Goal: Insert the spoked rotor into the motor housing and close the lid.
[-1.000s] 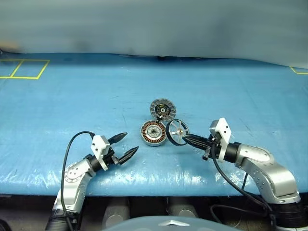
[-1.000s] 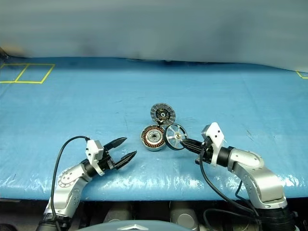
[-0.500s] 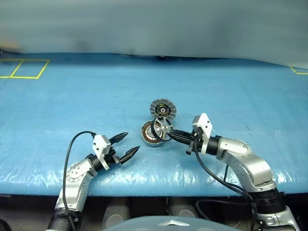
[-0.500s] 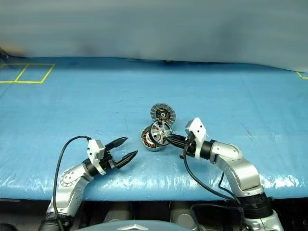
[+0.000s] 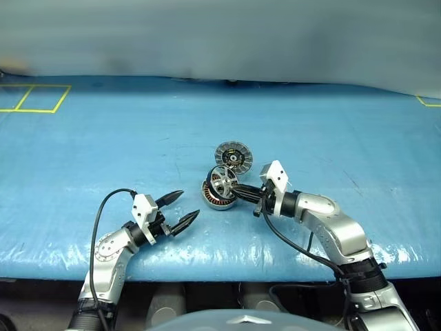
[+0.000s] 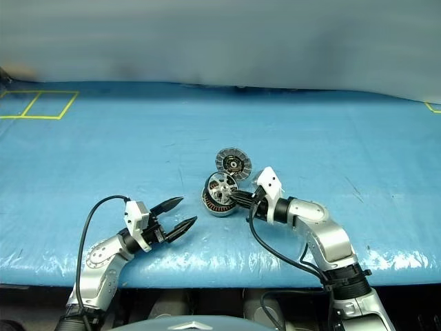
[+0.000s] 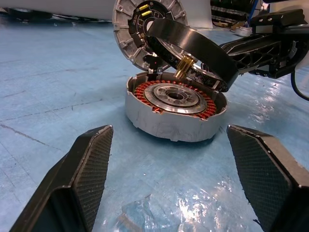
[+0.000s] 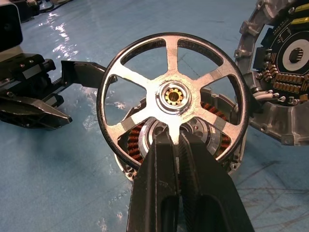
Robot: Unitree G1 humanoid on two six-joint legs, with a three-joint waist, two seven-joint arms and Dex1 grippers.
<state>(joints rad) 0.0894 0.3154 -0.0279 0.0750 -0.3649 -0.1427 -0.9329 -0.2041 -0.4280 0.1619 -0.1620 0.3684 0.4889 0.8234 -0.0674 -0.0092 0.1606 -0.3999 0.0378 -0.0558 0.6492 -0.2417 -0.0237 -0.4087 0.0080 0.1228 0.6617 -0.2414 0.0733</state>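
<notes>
The rotor point(image 8: 172, 99) hangs tilted in the air just above the housing point(image 7: 176, 110), its far edge higher and its spoked face turned toward the right arm. It has a dark rim, six silver spokes and a silver hub with a small brass centre. The right gripper point(image 8: 176, 140) is clamped on it: its two black fingers are pressed together on the spoke that runs down from the hub, with the tips just short of the hub. In the left wrist view the rotor's lower edge sits close over the housing's far rim, but whether the two touch cannot be told.

The housing rests flat on the blue mat point(image 5: 103, 152), open upward, showing a ring of copper-orange windings around a silver hub. The lid point(image 5: 233, 156) stands just behind it, joined at the housing's far edge and tipped back, its inner face with light radial segments and a dark centre turned toward the robot.

The left gripper point(image 5: 178, 209) hovers low over the mat, near the housing on the robot's left and apart from it. Its fingers point(image 7: 82, 169) are spread wide with nothing between them, and they point toward the housing.

The mat is wrinkled and glossy, with yellow tape squares point(image 5: 34, 98) at the far left corner, well apart from the parts.
</notes>
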